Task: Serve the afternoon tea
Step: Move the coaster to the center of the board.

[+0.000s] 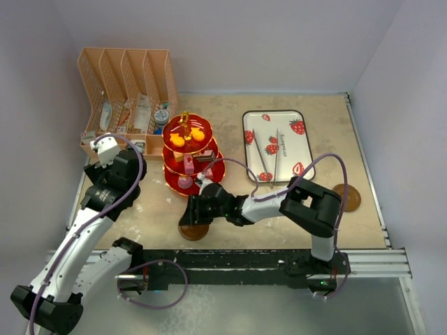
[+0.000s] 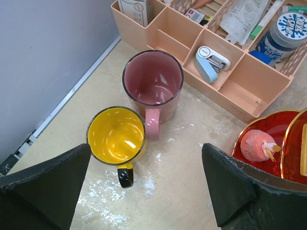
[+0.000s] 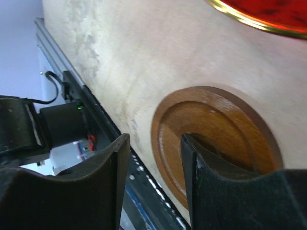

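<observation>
The red three-tier stand (image 1: 192,159) with gold rims stands mid-table and holds small toy cakes. Its bottom tier (image 2: 268,125) with a pink cake (image 2: 256,145) shows at the right of the left wrist view. The yellow mug (image 2: 116,135) and the pink mug (image 2: 152,84) stand upright, side by side and empty. My left gripper (image 2: 144,191) is open above the table just short of them; in the top view it (image 1: 105,148) hides both mugs. My right gripper (image 3: 153,182) is open, its jaws astride the near rim of a wooden coaster (image 3: 216,129).
A peach desk organiser (image 1: 129,98) with stationery stands at the back left, close behind the mugs. The strawberry-print tray (image 1: 277,145) with metal tongs (image 1: 269,157) lies right of the stand. A second wooden coaster (image 1: 347,197) lies at the right. The table's front rail (image 3: 86,124) is beside my right gripper.
</observation>
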`<action>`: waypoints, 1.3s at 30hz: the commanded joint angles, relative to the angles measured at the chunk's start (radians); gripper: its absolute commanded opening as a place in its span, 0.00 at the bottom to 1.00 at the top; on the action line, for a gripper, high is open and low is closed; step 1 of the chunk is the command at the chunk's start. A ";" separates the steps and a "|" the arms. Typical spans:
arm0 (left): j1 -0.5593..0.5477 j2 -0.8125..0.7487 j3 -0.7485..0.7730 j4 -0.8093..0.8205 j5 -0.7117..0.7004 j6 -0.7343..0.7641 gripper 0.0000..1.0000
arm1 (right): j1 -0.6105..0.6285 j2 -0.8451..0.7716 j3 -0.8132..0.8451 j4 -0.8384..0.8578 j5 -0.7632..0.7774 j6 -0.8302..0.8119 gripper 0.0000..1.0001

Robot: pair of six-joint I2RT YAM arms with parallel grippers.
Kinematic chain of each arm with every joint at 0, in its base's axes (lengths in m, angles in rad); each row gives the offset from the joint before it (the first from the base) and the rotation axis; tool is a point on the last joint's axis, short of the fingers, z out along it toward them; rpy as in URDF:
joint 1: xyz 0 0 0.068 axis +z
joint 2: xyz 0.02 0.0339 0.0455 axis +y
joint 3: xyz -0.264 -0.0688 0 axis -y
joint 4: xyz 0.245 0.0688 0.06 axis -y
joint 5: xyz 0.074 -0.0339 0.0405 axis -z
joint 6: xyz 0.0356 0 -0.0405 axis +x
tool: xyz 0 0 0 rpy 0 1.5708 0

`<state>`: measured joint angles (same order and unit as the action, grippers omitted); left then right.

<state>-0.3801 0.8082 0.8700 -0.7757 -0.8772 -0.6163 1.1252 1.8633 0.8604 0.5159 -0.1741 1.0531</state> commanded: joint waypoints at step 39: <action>-0.003 -0.033 0.024 0.003 -0.013 -0.029 0.96 | -1.534 -0.747 -0.115 -0.863 0.118 -0.443 0.69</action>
<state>-0.3801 0.7792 0.8700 -0.7940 -0.9043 -0.6525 -0.3355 1.0489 0.7193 -0.3931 0.0742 0.6613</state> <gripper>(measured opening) 0.959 0.700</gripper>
